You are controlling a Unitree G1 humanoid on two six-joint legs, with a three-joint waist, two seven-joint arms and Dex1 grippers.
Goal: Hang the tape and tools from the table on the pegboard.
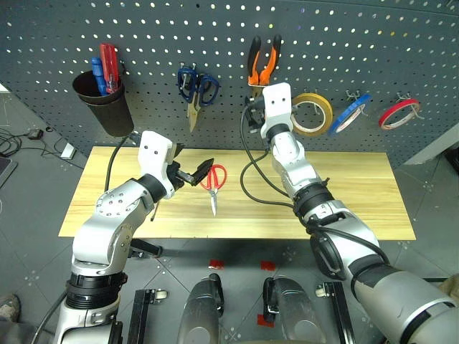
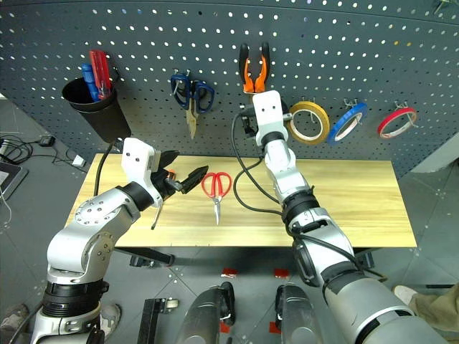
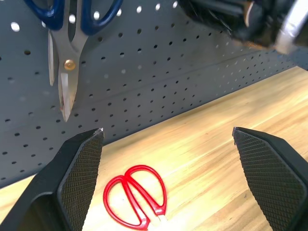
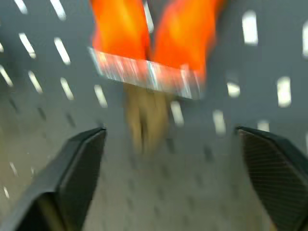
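The orange-and-black pliers (image 1: 263,63) hang on the dark pegboard (image 1: 143,36). My right gripper (image 4: 171,129) is just below them, open, with nothing between its fingers. The blue tape (image 1: 351,115) hangs on a hook further right. The red-handled scissors (image 1: 213,179) lie on the table (image 1: 344,193), blades toward me. My left gripper (image 1: 195,166) hovers open just left of them and above them, pointing at their handles (image 3: 137,195). A thin dark shaft (image 2: 156,215), possibly the screwdriver, lies by my left wrist, mostly hidden by the arm.
A black cup (image 1: 104,100) with red and blue drivers hangs at the pegboard's left. Blue-handled scissors (image 1: 197,86) hang above my left gripper. A yellow tape roll (image 1: 312,115) and a red tape roll (image 1: 399,113) flank the blue tape. A black cable (image 1: 247,172) loops from my right wrist.
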